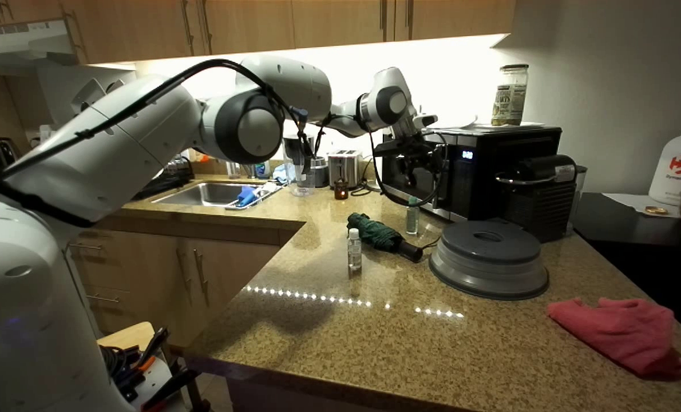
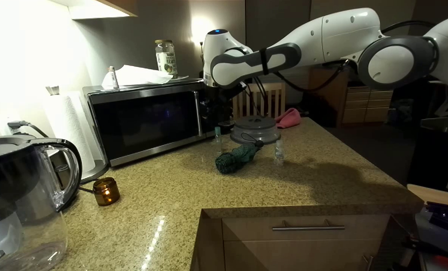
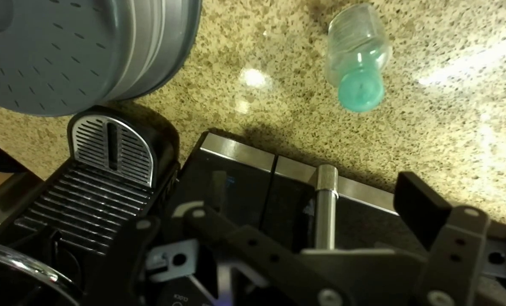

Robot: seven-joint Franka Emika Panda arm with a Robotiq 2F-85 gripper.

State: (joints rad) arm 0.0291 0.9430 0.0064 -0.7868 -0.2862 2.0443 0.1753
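Fingers [image 3: 421, 208] spread near microwave handle [image 2: 198, 114]; its length runs vertical.

In an exterior view, strong light is shining from under the upper cabinets [image 1: 346, 23] and is washing the wall [image 1: 460, 74] to white, while a row of small dots is glinting on the table [image 1: 409, 355], with a soft shadow lying beside it. In an exterior view, the wooden chair [image 2: 275, 87] and the drawers [image 2: 355, 99] behind are lying in dimness. In the wrist view, white glare is hiding the table's speckles in places, and the dark gripper [image 3: 306, 212] is looking blurred, so its outline is merging with the black microwave [image 3: 231, 182].
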